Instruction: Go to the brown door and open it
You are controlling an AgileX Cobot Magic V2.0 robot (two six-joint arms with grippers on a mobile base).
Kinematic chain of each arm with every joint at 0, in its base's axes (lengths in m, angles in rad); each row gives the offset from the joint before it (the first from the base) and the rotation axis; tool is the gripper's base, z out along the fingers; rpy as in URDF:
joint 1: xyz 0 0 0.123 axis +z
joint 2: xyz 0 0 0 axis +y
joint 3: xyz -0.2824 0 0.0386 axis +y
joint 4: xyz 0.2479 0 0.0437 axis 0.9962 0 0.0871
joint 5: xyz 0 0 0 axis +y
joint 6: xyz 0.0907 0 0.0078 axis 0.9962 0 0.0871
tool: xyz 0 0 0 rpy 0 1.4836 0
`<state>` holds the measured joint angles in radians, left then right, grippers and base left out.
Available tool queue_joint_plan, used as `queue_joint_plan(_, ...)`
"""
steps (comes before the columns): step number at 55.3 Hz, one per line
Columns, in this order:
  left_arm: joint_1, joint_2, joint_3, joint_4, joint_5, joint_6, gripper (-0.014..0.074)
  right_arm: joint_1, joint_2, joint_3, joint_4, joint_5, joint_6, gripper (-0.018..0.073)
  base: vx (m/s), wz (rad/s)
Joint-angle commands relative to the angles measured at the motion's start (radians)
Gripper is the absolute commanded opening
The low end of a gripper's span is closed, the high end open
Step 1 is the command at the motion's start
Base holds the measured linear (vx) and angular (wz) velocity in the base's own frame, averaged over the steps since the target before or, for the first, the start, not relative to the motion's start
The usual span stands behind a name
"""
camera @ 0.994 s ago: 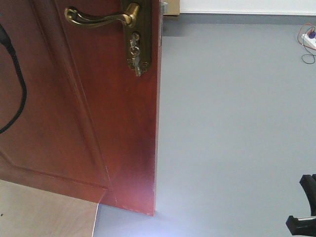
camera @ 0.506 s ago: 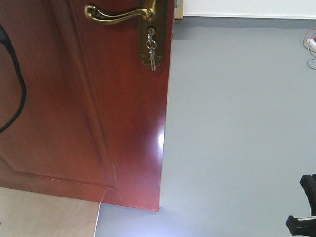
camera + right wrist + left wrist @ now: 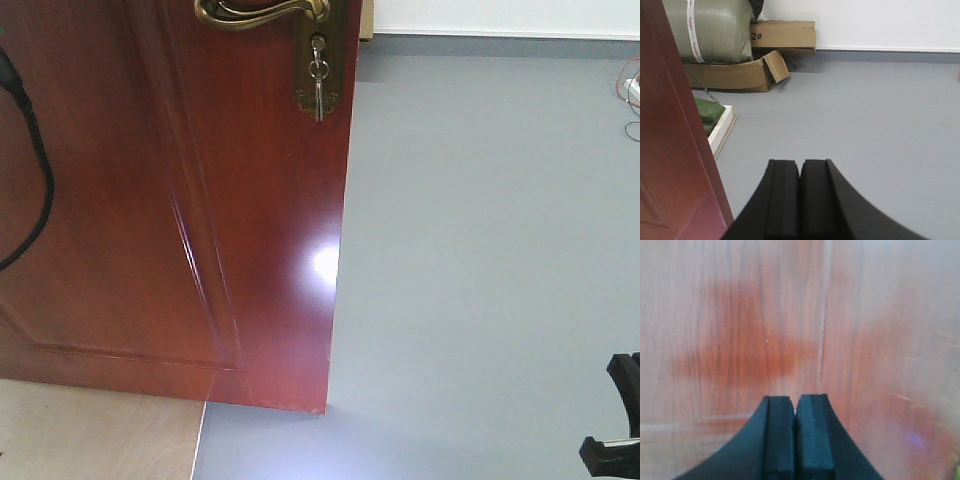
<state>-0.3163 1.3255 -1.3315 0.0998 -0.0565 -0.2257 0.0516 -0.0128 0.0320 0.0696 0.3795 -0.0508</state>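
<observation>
The brown door (image 3: 170,210) fills the left half of the front view, glossy reddish-brown with a recessed panel. Its free edge stands over the grey floor. The brass lever handle (image 3: 262,12) is cut by the top edge. The lock plate (image 3: 318,70) below it has small keys (image 3: 317,95) hanging. My left gripper (image 3: 796,402) is shut and empty, very close to the door's face (image 3: 790,330). My right gripper (image 3: 800,166) is shut and empty over grey floor, with the door's edge (image 3: 670,140) at its left. A dark part of the right arm (image 3: 615,425) shows at the front view's lower right.
A black cable (image 3: 35,170) hangs before the door at far left. Light wood flooring (image 3: 95,435) lies under the door. Cardboard boxes (image 3: 782,35), a large green sack (image 3: 710,30) and a white frame (image 3: 722,127) stand by the far wall. Cables (image 3: 630,95) lie at the right.
The door's free edge has shifted right and the handle and lock plate have risen towards the top edge, so the door has swung. The keys have swung and now hang straight.
</observation>
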Motion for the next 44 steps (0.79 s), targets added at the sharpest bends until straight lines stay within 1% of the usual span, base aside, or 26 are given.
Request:
queue_joint_plan(1,-0.002,-0.024,-0.031,-0.006,-0.077,0.001,0.0136,0.002,-0.006,0.004,-0.003,-0.082,-0.006,0.0000,0.00,0.00)
queue_joint_plan(28,-0.002,-0.025,-0.031,-0.006,-0.075,0.001,0.0136,0.002,-0.006,0.004,-0.003,-0.075,-0.006,0.0000,0.00,0.00)
queue_joint_plan(32,-0.002,-0.038,-0.031,-0.008,-0.064,0.000,0.0136,0.002,-0.006,0.004,-0.003,-0.076,-0.006,0.0000,0.00,0.00)
queue_joint_plan(36,-0.002,-0.061,-0.027,-0.016,-0.018,-0.007,0.0136,0.002,-0.006,0.004,-0.003,-0.076,-0.006,0.0000,0.00,0.00)
queue_joint_plan(40,-0.002,-0.098,0.001,-0.011,0.005,0.004,0.0136,0.002,-0.006,0.004,-0.003,-0.076,-0.006,0.0000,0.00,0.00)
queue_joint_plan(44,-0.002,-0.142,0.055,0.017,-0.010,0.039,0.0136,0.002,-0.006,0.004,-0.003,-0.076,-0.006,0.0000,0.00,0.00)
